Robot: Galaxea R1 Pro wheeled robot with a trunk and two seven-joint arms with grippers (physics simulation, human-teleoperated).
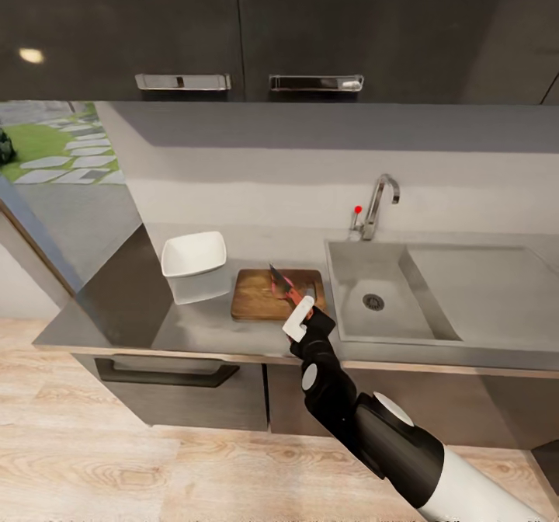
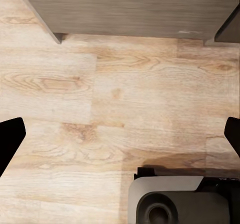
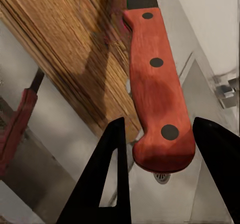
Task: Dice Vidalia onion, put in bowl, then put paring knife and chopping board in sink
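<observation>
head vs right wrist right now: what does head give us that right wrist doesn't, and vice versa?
Head adds: the white bowl left of the chopping board, the tap, the whole sink and the countertop. Right wrist adds: three dark rivets on the knife handle, and the claw fingers flanking it. Both: the right claw holding the paring knife over the board.

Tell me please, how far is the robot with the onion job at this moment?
In hand: the right gripper holds the paring knife by its red handle above the chopping board. Done: I cannot tell whether the onion was diced; the bowl looks plain white inside. Left: knife and board are not yet in the sink.
</observation>
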